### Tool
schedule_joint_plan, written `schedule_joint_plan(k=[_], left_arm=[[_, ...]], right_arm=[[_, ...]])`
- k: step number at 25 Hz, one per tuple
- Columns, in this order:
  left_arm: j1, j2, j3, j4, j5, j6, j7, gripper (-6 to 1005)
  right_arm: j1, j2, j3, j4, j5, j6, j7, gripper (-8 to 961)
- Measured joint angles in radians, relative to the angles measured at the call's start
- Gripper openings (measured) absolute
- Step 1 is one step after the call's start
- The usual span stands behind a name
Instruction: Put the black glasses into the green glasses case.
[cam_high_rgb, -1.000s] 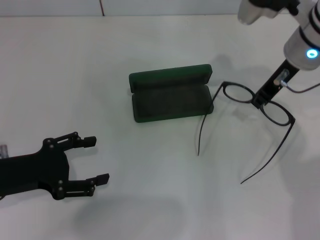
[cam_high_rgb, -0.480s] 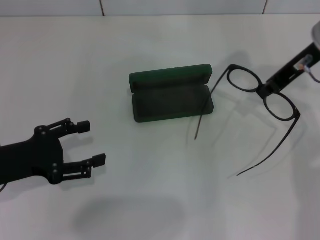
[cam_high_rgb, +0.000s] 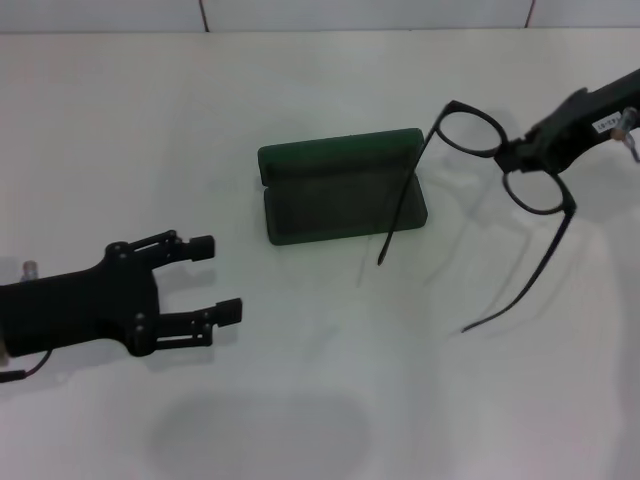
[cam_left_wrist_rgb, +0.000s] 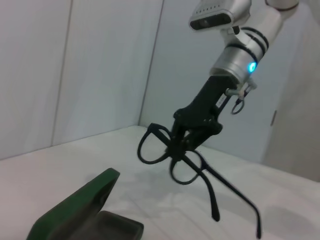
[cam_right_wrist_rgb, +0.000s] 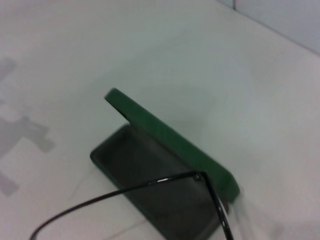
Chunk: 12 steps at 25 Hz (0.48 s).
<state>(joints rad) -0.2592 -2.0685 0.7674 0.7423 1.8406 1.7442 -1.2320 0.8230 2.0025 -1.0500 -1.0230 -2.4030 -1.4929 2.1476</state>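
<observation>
Glasses carried toward the open case

The right gripper (cam_high_rgb: 512, 158) clamps the black glasses (cam_high_rgb: 500, 165) by their bridge, temples dangling free beside the green glasses case (cam_high_rgb: 340, 186); the left gripper (cam_high_rgb: 212, 279) waits open, near left.

You've got a plain white worktop (cam_high_rgb: 300, 400). Pale panelled wall (cam_left_wrist_rgb: 75, 65) behind it, with vertical seams.

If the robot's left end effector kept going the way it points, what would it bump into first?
Probably the dangling temples of the held glasses: the open left end effector aims across bare white table, passing in front of the dark green hinged glasses case.
</observation>
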Motion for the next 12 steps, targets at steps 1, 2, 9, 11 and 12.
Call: schedule_joint_plan(k=[1, 2, 9, 11, 12], left_arm=[[-0.01, 0.001, 0.001, -0.01, 0.0, 0.0, 0.002, 875], [-0.019, 0.001, 0.002, -0.02, 0.0, 0.001, 0.004, 875], [-0.074, -0.005, -0.003, -0.071, -0.002, 0.014, 0.043, 799], [-0.091, -0.005, -0.005, -0.097, -0.004, 0.013, 0.057, 768], [-0.101, -0.005, -0.003, -0.109, -0.004, 0.013, 0.07, 753]], right_arm=[[-0.015, 0.004, 0.0, -0.001, 0.025, 0.018, -0.043, 92], [-0.024, 0.006, 0.0, -0.001, 0.043, 0.03, -0.071, 92], [-0.096, 0.009, 0.047, -0.018, 0.269, 0.077, -0.253, 91], [-0.1, 0.008, 0.083, -0.009, 0.309, 0.074, -0.28, 91], [-0.101, 0.008, 0.097, 0.003, 0.33, 0.074, -0.294, 91]])
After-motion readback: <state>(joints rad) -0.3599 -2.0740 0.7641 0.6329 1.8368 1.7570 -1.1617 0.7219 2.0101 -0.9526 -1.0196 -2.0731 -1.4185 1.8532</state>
